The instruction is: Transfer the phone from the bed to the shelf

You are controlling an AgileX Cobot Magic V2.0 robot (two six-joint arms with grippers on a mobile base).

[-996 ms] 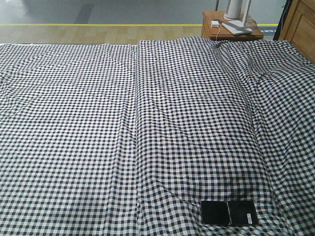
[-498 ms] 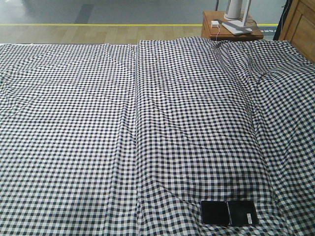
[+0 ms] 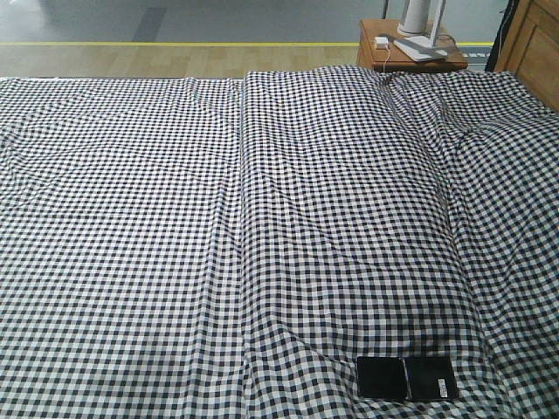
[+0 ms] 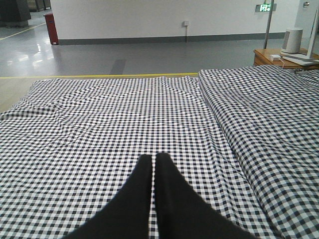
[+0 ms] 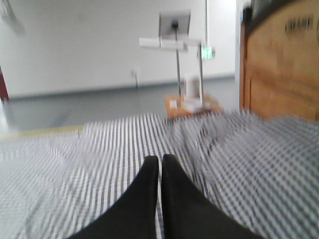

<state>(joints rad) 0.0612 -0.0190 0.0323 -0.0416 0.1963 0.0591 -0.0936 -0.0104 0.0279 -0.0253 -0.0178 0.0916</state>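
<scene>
Phone [image 3: 407, 378] lies flat on the bed [image 3: 175, 218], low in the front view and right of the lengthwise seam, with a crease across its middle. Left gripper [image 4: 154, 160] hangs over the gingham, its 2 fingers pressed together, holding nothing. Right gripper [image 5: 160, 162] is likewise closed and empty, though that view is blurred. Brown side table [image 3: 384, 54] stands beyond the bed's far edge.

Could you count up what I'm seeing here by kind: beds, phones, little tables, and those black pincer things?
bed: 1
phone: 1, lying on the bed
side table: 1, beyond the bed's far edge
end effectors: 2, the left end effector and the right end effector, both shut
Total: 5
</scene>
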